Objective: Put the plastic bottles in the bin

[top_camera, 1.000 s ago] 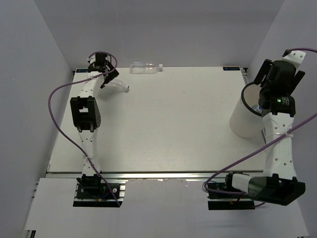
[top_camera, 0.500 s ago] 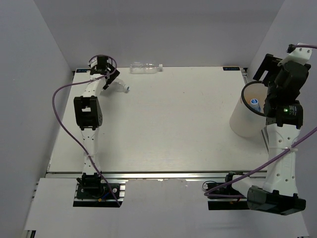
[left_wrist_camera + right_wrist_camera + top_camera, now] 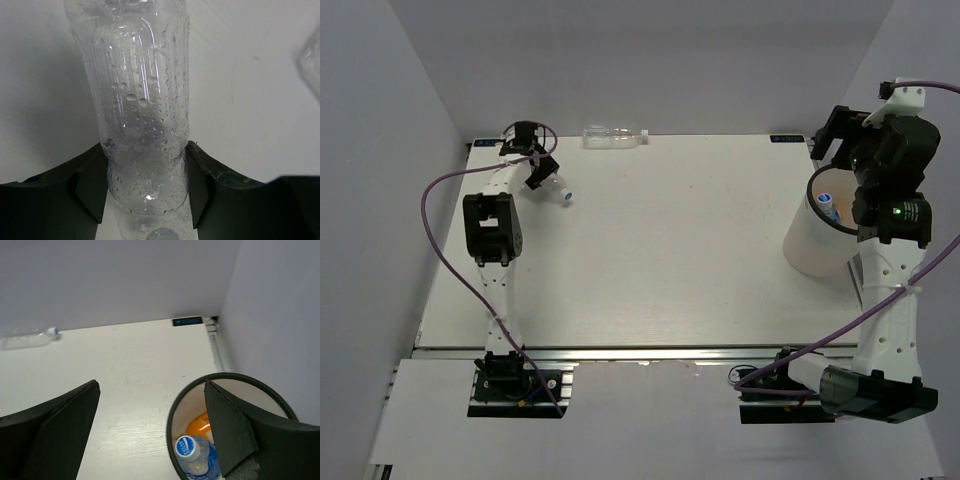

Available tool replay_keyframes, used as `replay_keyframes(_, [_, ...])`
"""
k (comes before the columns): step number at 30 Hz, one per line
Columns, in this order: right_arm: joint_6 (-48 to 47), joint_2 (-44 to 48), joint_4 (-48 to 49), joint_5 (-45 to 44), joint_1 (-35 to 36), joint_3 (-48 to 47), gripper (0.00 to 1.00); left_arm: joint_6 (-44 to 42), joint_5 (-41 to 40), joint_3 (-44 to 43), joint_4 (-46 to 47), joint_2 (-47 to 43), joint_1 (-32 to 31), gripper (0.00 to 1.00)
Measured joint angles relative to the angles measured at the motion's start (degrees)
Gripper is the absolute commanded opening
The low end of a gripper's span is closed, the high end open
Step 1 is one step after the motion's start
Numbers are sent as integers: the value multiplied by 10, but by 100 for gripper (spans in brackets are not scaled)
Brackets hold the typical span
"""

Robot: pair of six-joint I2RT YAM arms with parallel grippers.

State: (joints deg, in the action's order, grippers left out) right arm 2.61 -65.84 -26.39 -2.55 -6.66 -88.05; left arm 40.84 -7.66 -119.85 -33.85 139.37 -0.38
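Left fingers [image 3: 90, 186], clear bottle [image 3: 142, 90] nearer; droplets [image 3: 131, 97], apparently, wrist-view only.

The left gripper [image 3: 147, 170], reaching far forward, is clamping a clear bottle [image 3: 137, 100], while the raised right gripper [image 3: 150, 425] is holding its fingers wide apart.

Upright white bin [image 3: 810, 248] at right edge, blue-capped bottle [image 3: 192, 452] and orange bottle [image 3: 200, 426] inside. Far left: droplet-covered clear bottle [image 3: 142, 125], gripped. Second clear bottle [image 3: 615, 136] lies at far edge.
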Motion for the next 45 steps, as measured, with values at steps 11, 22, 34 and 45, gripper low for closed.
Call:
replay_keyframes(11, [4,-67,34,269,105,14,89,-238,144,303,87,-363,-128,38])
replay_keyframes(22, [151,-143,253,537,220,152,89,-280,393,482,265,-596,-291,38])
replay_keyframes(34, [288,-148,480,584,266,210,89,-233,473,503,333,-600,-319,38])
replay_keyframes(45, [356,-175,560,581,291,192,43,-224,462,503,358,-599,-337,98])
